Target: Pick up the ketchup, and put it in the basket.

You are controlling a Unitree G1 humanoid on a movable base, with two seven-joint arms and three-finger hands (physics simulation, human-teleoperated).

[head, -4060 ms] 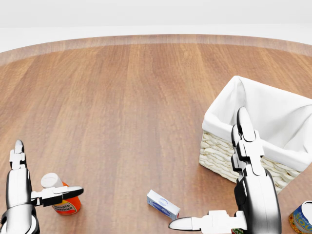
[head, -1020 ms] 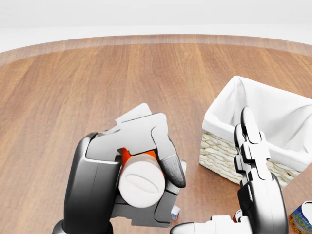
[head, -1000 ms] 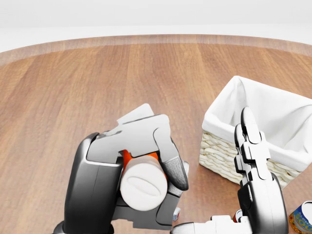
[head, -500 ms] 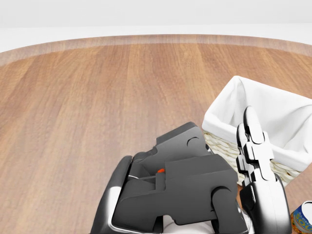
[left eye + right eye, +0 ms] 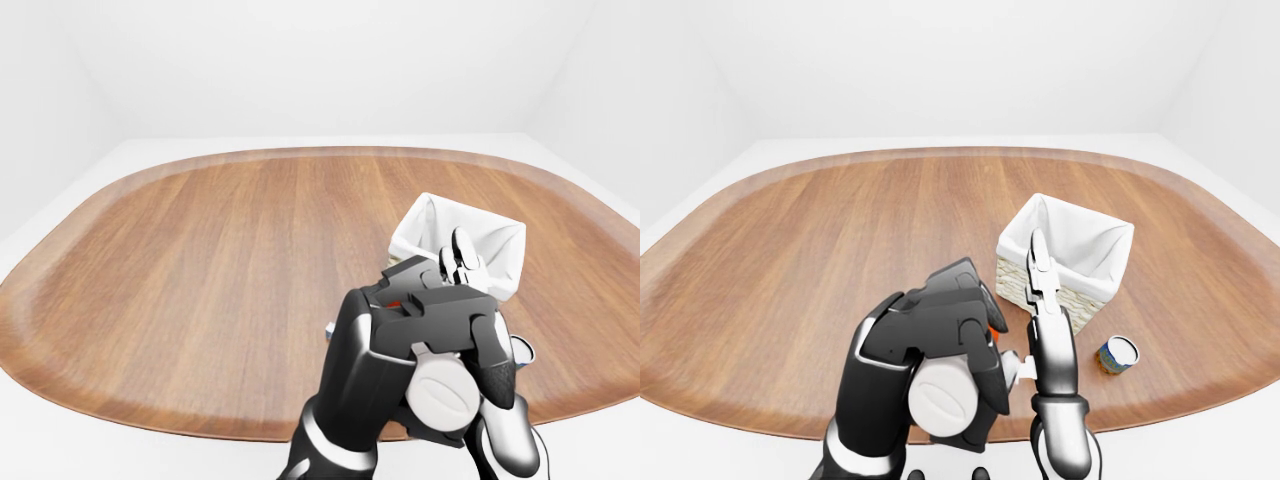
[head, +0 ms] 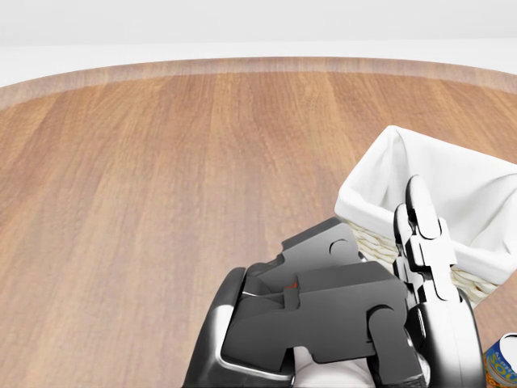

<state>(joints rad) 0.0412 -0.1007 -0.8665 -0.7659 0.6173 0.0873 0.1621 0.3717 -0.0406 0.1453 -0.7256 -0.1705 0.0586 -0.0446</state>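
Left hand (image 5: 930, 355) has its fingers wrapped tight around the ketchup (image 5: 943, 398), held up off the counter (image 5: 820, 230), white cap facing the camera and a bit of red showing between the fingers. Right hand (image 5: 1047, 310) is just beside it, fingers straight and open. Basket (image 5: 1070, 245) sits right above it in the right-eye view, with a small can (image 5: 1117, 353) near its lower right.

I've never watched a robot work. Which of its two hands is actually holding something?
The left hand, the dark one: its fingers close round the white-capped ketchup. The silvery right hand stands with fingers straight and empty beside the basket.
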